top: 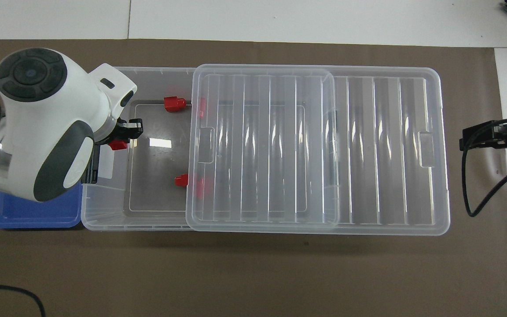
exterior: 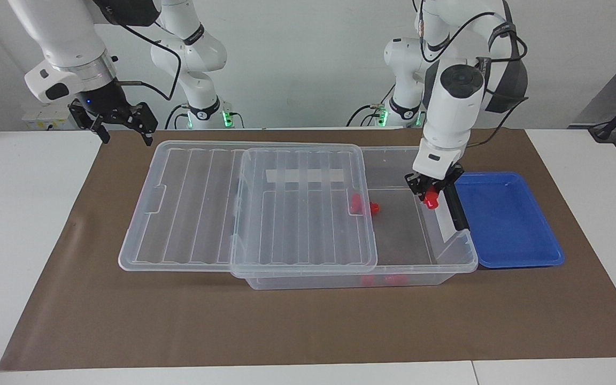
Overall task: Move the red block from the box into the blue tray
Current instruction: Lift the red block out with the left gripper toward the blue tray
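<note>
The red block [exterior: 430,199] [top: 116,144] hangs in the air, and my left gripper [exterior: 430,193] [top: 123,138] is shut on it. Both are over the open end of the clear box [exterior: 468,251] [top: 104,202], close to its black handle [exterior: 455,208]. The blue tray [exterior: 506,224] [top: 24,211] lies on the mat against that end of the box, with nothing in it where it shows. In the overhead view the left arm covers most of the tray. My right gripper [exterior: 126,133] [top: 467,136] waits open and raised over the mat's edge at the right arm's end.
The ribbed clear lid [exterior: 195,208] [top: 381,149] lies slid partway off the box toward the right arm's end. Other red pieces [exterior: 370,207] [top: 174,104] [top: 182,180] rest on the box floor at the lid's edge. A brown mat covers the table.
</note>
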Motion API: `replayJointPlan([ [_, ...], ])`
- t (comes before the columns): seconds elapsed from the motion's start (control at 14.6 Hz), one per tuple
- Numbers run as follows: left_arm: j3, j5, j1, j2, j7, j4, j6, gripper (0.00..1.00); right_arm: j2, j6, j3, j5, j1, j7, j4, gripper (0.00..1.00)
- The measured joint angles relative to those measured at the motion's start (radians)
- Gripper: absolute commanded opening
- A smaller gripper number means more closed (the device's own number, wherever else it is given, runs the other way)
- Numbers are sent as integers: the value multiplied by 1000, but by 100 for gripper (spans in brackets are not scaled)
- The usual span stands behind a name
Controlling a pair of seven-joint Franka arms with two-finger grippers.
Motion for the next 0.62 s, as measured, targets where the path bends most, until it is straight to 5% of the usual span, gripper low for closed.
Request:
replayJointPlan([
  [0.27, 16, -32, 139, -58, 307, 55, -116, 0, 0, 16, -1, 0, -20, 0, -7, 95],
  [0.34, 19, -35, 191, -69, 400, 55, -122, 0, 2, 38, -1, 0, -21, 0, -10, 82],
  [0.41, 21, -38, 239, -73, 483, 55, -122, 0, 5, 67, -1, 0, -21, 0, -13, 57],
  [0.48, 23, -41, 285, -73, 560, 54, -117, 0, 13, 89, -1, 0, -23, 0, -14, 7],
  [0.62, 25, -46, 348, -73, 648, 38, -83, 0, 32, 114, -1, 0, -30, 0, -16, 0],
])
